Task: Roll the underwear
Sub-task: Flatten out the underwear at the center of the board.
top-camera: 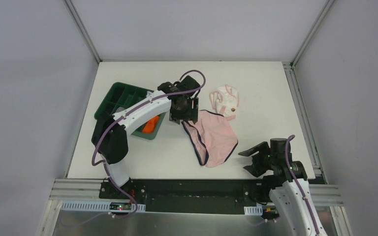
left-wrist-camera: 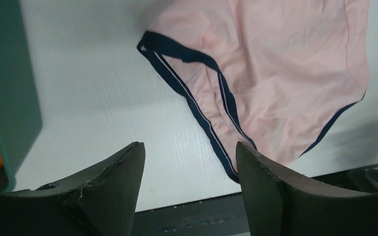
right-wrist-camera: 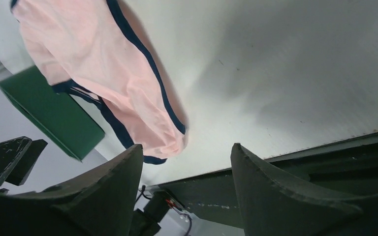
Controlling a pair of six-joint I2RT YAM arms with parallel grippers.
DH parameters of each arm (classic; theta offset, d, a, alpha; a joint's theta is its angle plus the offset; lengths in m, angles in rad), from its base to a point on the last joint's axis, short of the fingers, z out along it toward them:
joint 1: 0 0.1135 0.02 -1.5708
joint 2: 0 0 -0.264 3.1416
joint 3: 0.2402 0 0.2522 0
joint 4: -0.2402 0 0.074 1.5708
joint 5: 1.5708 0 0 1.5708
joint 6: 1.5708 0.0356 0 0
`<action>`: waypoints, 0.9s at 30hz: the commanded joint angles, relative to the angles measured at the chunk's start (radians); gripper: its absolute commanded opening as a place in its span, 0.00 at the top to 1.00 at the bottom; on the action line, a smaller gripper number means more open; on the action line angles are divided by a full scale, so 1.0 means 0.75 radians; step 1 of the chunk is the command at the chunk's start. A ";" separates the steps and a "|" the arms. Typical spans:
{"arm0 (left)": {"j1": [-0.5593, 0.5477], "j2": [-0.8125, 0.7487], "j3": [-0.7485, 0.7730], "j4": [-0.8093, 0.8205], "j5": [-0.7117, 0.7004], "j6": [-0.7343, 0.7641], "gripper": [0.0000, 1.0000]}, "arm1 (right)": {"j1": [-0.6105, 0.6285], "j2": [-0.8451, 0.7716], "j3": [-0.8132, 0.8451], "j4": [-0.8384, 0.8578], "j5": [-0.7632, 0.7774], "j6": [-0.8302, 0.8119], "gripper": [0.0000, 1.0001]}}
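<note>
Left gripper (left-wrist-camera: pixel 189 147) has its two fingers apart, with nothing between them. It hangs over the upper left corner of the pink underwear (top-camera: pixel 215 137) with dark blue edges, which lies in the middle of the table (top-camera: pixel 266 88). Right gripper (right-wrist-camera: pixel 187 147) is apart too and empty, at the lower right. A paler underwear (top-camera: pixel 226 101) sits bunched up, touching the pink one's top. A green tray (top-camera: pixel 115 96) holding an orange cloth (top-camera: pixel 150 127) is at the left.

Pink underwear (top-camera: pixel 215 137), navy white-striped edging; paler underwear (top-camera: pixel 225 101), seemingly pink-trimmed; green tray (top-camera: pixel 107 102), orange cloth (top-camera: pixel 150 127)
</note>
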 commanded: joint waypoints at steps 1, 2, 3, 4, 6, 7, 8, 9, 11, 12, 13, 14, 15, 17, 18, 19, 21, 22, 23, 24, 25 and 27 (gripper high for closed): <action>-0.047 -0.103 -0.145 0.106 0.112 -0.081 0.33 | 0.145 0.040 -0.058 0.173 -0.059 0.123 0.34; -0.047 -0.110 -0.151 0.115 0.100 -0.084 0.35 | 0.197 0.048 -0.062 0.205 -0.030 0.165 0.36; -0.047 -0.108 -0.148 0.119 0.089 -0.080 0.35 | 0.265 0.059 -0.064 0.243 -0.001 0.207 0.36; -0.047 -0.097 -0.136 0.119 0.075 -0.071 0.34 | 0.334 0.075 -0.064 0.280 0.033 0.247 0.36; -0.033 -0.053 -0.102 0.118 0.028 -0.053 0.27 | 0.482 0.129 -0.072 0.384 0.089 0.347 0.36; -0.020 -0.022 -0.080 0.112 0.010 -0.048 0.23 | 0.590 0.182 -0.073 0.434 0.125 0.399 0.36; 0.000 0.010 -0.065 0.104 -0.006 -0.055 0.23 | 0.663 0.227 -0.073 0.485 0.159 0.455 0.35; 0.027 0.047 -0.055 0.095 -0.014 -0.070 0.23 | 0.737 0.271 -0.068 0.521 0.199 0.511 0.32; 0.090 0.100 -0.047 0.096 0.013 -0.088 0.23 | 0.865 0.366 -0.064 0.584 0.281 0.651 0.31; 0.116 0.131 -0.032 0.096 0.033 -0.076 0.23 | 0.915 0.406 -0.067 0.610 0.309 0.720 0.30; 0.134 0.169 -0.007 0.097 0.056 -0.056 0.23 | 0.956 0.442 -0.077 0.655 0.327 0.784 0.30; 0.145 0.207 0.023 0.096 0.062 -0.029 0.23 | 0.997 0.469 -0.085 0.697 0.349 0.845 0.30; 0.147 0.239 0.052 0.095 0.077 0.006 0.23 | 1.031 0.488 -0.099 0.747 0.375 0.911 0.30; 0.148 0.288 0.092 0.088 0.118 0.056 0.23 | 1.062 0.510 -0.137 0.860 0.402 0.993 0.30; 0.149 0.309 0.104 0.087 0.133 0.074 0.23 | 1.065 0.519 -0.160 0.914 0.402 0.993 0.30; 0.151 0.324 0.111 0.084 0.130 0.082 0.24 | 1.065 0.526 -0.178 0.950 0.402 0.993 0.30; 0.155 0.354 0.112 0.083 0.141 0.086 0.28 | 1.067 0.533 -0.198 0.961 0.402 0.993 0.30; 0.163 0.371 0.116 0.086 0.167 0.088 0.29 | 1.068 0.533 -0.210 0.967 0.402 0.993 0.30; 0.164 0.387 0.122 0.086 0.184 0.088 0.32 | 1.069 0.534 -0.228 0.983 0.438 1.166 0.30; 0.164 0.398 0.124 0.085 0.191 0.087 0.34 | 1.072 0.538 -0.241 0.999 0.458 1.210 0.31; 0.164 0.417 0.126 0.087 0.188 0.083 0.38 | 1.075 0.548 -0.249 1.011 0.473 1.217 0.33; 0.164 0.440 0.130 0.088 0.194 0.078 0.48 | 1.078 0.578 -0.260 1.049 0.488 1.215 0.39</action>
